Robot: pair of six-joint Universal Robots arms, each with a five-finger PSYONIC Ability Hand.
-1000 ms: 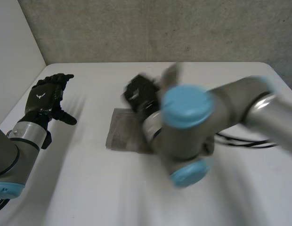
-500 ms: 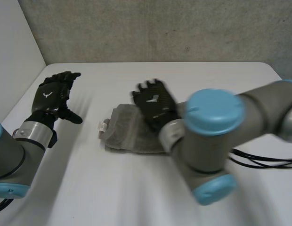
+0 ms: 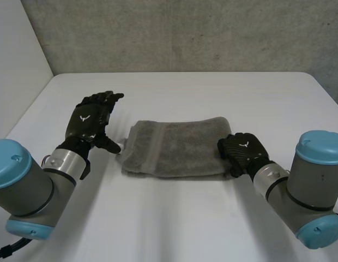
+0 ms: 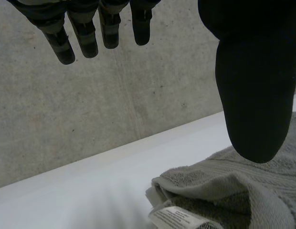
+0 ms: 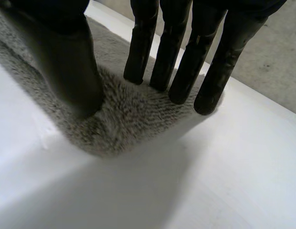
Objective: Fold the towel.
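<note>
The black right hand [image 3: 242, 150] is pressing straight fingers [image 5: 179, 62] onto the end of a folded grey terry towel [image 3: 180, 146] under its fingertips, the open left hand [image 3: 90, 119] hovering beside the other end; soft, light and limp, the towel is probably best pinched at the corners.

The right end of the towel [image 3: 177, 147] lay partly under the right hand [image 3: 242, 152], that corner covered from overhead. Beside the left hand [image 4: 248, 81] the towel was cut off by the wrist view's edge, the print on its label [image 4: 179, 218] too small to read.
</note>
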